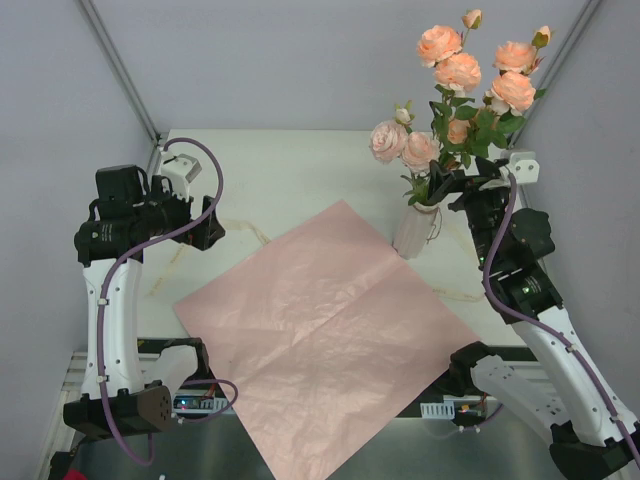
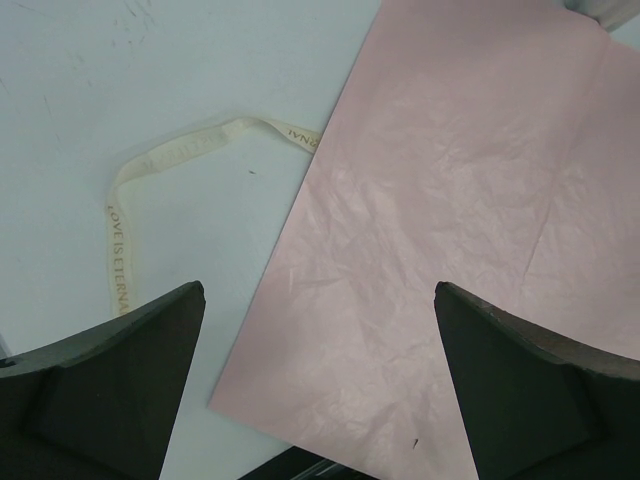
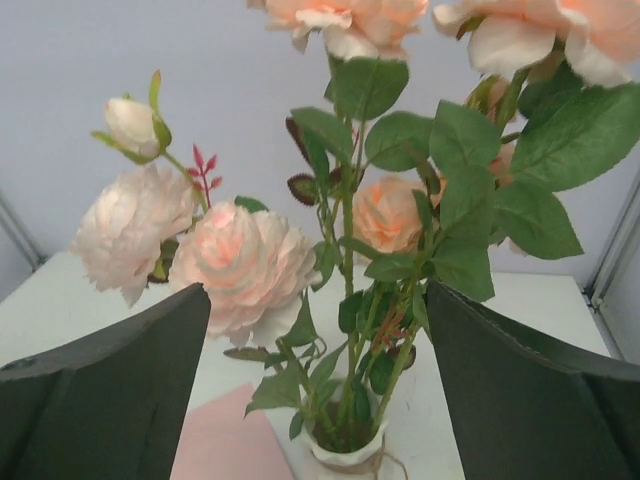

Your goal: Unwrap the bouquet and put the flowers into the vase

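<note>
Plain white tabletop (image 1: pixel 280 170), crinkled pink paper (image 1: pixel 330 320), slim vase (image 1: pixel 412 232)

Fingers spread wide: left end effector (image 2: pixel 318 292), right end effector (image 3: pixel 315 288).

Matt pink paper in the sheet (image 1: pixel 320 330), finely crinkled all over, crossed by soft fold creases. Smooth, plain white top on the table (image 1: pixel 280 170), faintly scuffed, low sheen. Cream woven cloth in the ribbon (image 2: pixel 125 225), slightly satiny, printed in dull gold letters. Off-white ceramic look to the vase (image 1: pixel 412 232), grooved, with a light gloss at the rim. Cloth-like, matt petals on the flowers (image 1: pixel 460 70); matt, veined green leaves (image 3: pixel 470 170), fabric or plastic, cannot tell which. Dark, matt, faintly grainy plastic on the left fingers (image 2: pixel 110 390). Glossy white plastic shells on the arms (image 1: pixel 122 310), matt black joints. Smooth purple rubbery cable (image 1: pixel 196 142). Bare metal frame bars (image 1: pixel 120 65).
</note>
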`<state>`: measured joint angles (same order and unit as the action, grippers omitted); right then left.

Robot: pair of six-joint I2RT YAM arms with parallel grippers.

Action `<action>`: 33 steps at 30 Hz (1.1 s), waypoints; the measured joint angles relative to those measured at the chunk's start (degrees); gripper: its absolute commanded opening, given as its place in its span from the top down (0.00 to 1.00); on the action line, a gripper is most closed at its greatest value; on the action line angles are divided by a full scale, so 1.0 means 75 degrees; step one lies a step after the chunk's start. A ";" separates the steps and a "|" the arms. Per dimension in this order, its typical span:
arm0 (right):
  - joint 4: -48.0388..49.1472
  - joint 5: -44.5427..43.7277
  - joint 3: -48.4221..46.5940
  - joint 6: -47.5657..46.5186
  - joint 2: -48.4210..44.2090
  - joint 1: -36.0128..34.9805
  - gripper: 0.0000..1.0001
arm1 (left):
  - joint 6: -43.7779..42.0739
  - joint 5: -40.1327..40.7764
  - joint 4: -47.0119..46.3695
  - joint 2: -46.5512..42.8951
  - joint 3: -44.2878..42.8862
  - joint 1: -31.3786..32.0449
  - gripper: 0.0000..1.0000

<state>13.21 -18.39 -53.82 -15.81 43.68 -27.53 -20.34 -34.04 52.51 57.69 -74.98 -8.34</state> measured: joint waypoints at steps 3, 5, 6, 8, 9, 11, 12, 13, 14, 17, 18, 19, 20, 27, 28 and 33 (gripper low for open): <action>-0.1102 0.0350 -0.0280 0.0291 0.0020 -0.0038 0.04 | 0.0117 -0.0003 -0.0038 0.0006 0.0000 0.0000 0.01; -0.1766 0.0597 -0.0373 0.0423 0.0035 -0.0105 0.04 | 0.0192 -0.0003 -0.0050 0.0023 0.0000 0.0000 0.01; -0.2092 0.0737 -0.0408 0.0460 0.0041 -0.0137 0.04 | 0.0213 -0.0003 -0.0052 0.0029 0.0000 0.0000 0.01; -0.2690 0.1046 -0.0516 0.0484 0.0082 -0.0198 0.04 | 0.0242 0.0000 -0.0067 0.0041 0.0003 0.0000 0.01; -0.3008 0.1204 -0.0615 0.0490 0.0131 -0.0221 0.04 | 0.0256 0.0000 -0.0093 0.0041 0.0012 0.0000 0.01; -0.3602 0.1480 -0.0857 0.0562 0.0265 -0.0280 0.04 | 0.0303 0.0003 -0.0154 0.0038 0.0061 0.0000 0.01; -0.3847 0.1591 -0.0970 0.0609 0.0329 -0.0318 0.04 | 0.0358 0.0012 -0.0178 0.0038 0.0096 0.0000 0.01; -0.4004 0.1673 -0.1043 0.0638 0.0370 -0.0347 0.04 | 0.0405 0.0026 -0.0195 0.0038 0.0143 0.0000 0.01; -0.4185 0.1766 -0.1110 0.0682 0.0411 -0.0411 0.04 | 0.0443 0.0035 -0.0227 0.0038 0.0189 0.0000 0.01; -0.4581 0.1961 -0.1192 0.0799 0.0487 -0.0612 0.04 | 0.0612 0.0093 -0.0341 0.0035 0.0329 0.0000 0.01; -0.4669 0.1982 -0.1198 0.0845 0.0527 -0.0708 0.04 | 0.0662 0.0085 -0.0376 0.0032 0.0376 0.0000 0.01; -0.4739 0.1993 -0.1198 0.0883 0.0586 -0.0807 0.04 | 0.0699 0.0067 -0.0414 0.0032 0.0431 0.0000 0.01; -0.4791 0.1988 -0.1198 0.0912 0.0656 -0.0930 0.04 | 0.0723 0.0032 -0.0460 0.0026 0.0493 0.0000 0.01; -0.4779 0.1789 -0.1230 0.1081 0.1641 -0.2186 0.04 | 0.0822 0.0105 -0.0734 0.0443 0.0769 0.0533 0.01; -0.4756 0.1687 -0.1250 0.1090 0.1880 -0.2390 0.04 | 0.0828 0.0192 -0.0854 0.0516 0.0833 0.0691 0.01; -0.4695 0.1166 -0.1361 0.1172 0.2868 -0.3217 0.04 | 0.0851 0.0545 -0.1329 0.0656 0.1064 0.1067 0.01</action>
<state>-22.00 -9.65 -64.03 -7.03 65.19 -51.66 -13.96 -29.95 42.54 62.61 -67.00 -0.34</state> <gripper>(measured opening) 0.964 0.992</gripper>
